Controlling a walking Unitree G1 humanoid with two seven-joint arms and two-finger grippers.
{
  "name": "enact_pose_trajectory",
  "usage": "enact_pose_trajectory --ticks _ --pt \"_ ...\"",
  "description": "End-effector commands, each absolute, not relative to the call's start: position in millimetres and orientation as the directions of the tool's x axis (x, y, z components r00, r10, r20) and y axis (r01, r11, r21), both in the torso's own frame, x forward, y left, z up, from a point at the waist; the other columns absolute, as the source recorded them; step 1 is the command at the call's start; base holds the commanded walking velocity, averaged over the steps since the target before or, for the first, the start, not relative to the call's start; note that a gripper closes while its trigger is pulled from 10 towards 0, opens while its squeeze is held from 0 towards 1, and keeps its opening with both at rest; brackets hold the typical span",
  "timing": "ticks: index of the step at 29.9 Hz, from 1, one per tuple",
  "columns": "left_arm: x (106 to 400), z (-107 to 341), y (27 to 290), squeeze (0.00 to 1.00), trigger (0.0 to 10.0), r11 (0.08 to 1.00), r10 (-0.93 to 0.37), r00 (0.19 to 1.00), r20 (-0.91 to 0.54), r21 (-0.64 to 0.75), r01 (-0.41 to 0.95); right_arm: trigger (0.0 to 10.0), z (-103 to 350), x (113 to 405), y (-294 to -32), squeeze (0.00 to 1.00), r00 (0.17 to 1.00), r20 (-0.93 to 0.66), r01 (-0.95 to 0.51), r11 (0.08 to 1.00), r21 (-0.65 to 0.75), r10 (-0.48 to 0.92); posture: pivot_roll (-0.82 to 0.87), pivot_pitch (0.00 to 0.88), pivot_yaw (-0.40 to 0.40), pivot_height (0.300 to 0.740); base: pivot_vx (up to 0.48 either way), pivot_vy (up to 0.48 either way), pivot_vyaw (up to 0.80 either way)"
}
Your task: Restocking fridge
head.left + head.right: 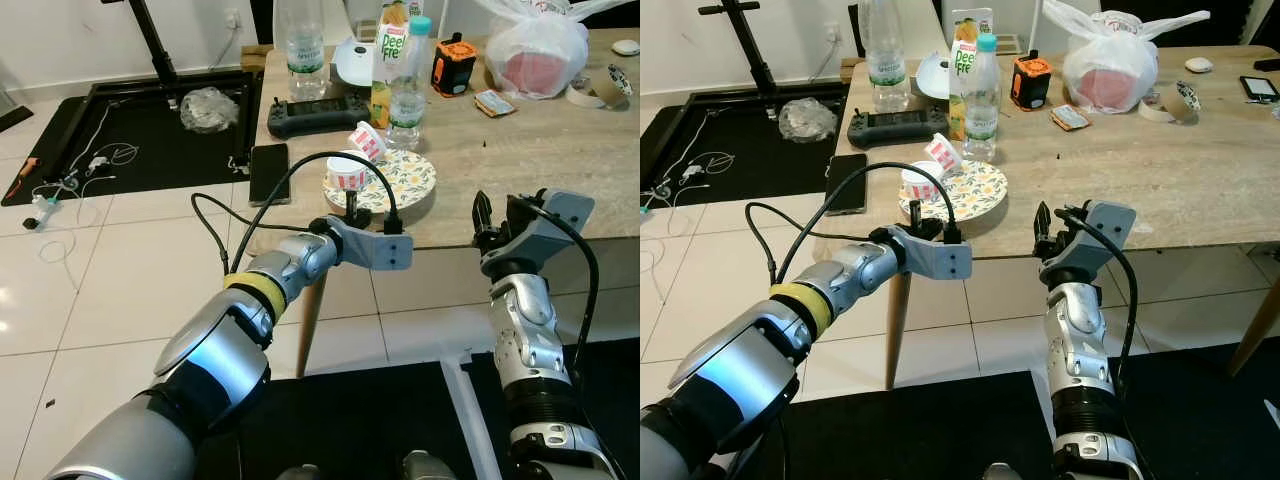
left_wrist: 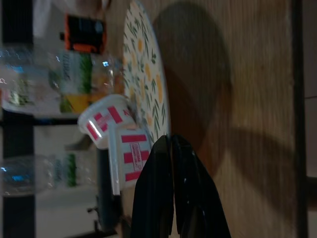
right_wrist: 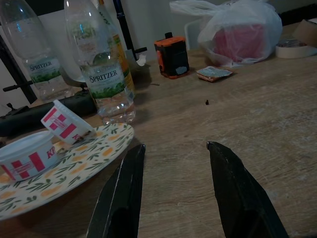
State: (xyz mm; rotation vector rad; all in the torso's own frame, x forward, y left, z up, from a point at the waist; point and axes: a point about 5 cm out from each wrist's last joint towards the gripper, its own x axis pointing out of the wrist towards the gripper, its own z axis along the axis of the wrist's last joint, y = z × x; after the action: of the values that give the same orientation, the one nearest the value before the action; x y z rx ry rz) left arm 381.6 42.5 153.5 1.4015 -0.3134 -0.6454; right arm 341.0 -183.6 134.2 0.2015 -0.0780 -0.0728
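On the near edge of a wooden table [image 1: 1160, 170] sits a flowered plate [image 1: 975, 190] with two red-and-white paper cups on it, one upright cup [image 1: 921, 181] at the plate's near left side and one tipped cup [image 1: 942, 154] lying on its side just behind it; the left gripper [image 1: 915, 213] reaches in from the robot's left and hovers at the table edge just in front of the upright cup, its two black fingers [image 2: 166, 188] pressed together and gripping the plate's rim, the tips close to the cup in the left wrist view; the right gripper [image 1: 1052, 222] is held up at the table's front edge, well to the right of the plate, its fingers [image 3: 124, 193] spread apart with bare table between them; behind the plate stand a water bottle [image 1: 982, 95] and a juice carton [image 1: 962, 60] side by side, with a second water bottle [image 1: 884, 55] further left; a black controller [image 1: 896, 123] lies near the table's left end, and a dark phone [image 1: 847, 183] lies at the left edge beside the plate; further back are an orange-and-black box [image 1: 1032, 80], a small packet [image 1: 1072, 118], a white plastic bag [image 1: 1105, 65] with something red inside, and a roll of tape [image 1: 1170, 100] toward the right; a black cable [image 1: 830, 215] loops over the left arm; below is pale tiled floor [image 1: 700, 270] with a black mat [image 1: 740, 120] to the left.
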Motion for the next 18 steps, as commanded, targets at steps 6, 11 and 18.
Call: enact_pose_trajectory --ticks 6,11,18 --pt "384 165 57 0.0 10.0 -0.098 -0.625 0.77 -0.129 0.991 0.087 10.0 132 341 -182 0.0 0.996 0.055 0.063 0.977 0.206 -0.076 0.05 0.127 0.05 0.74 0.0 0.0 0.0" --pt "382 156 78 0.0 10.0 -0.15 -0.621 0.773 -0.127 0.988 0.042 10.0 132 344 -180 0.0 0.996 0.054 0.056 0.976 0.209 -0.069 0.07 0.115 0.04 0.74 0.0 0.0 0.0" --pt "381 155 91 0.0 10.0 -0.155 -0.622 0.777 -0.101 0.988 0.004 10.0 135 347 -177 0.0 0.997 0.059 0.045 0.977 0.21 -0.058 0.07 0.108 0.032 0.74 0.0 0.0 0.0"
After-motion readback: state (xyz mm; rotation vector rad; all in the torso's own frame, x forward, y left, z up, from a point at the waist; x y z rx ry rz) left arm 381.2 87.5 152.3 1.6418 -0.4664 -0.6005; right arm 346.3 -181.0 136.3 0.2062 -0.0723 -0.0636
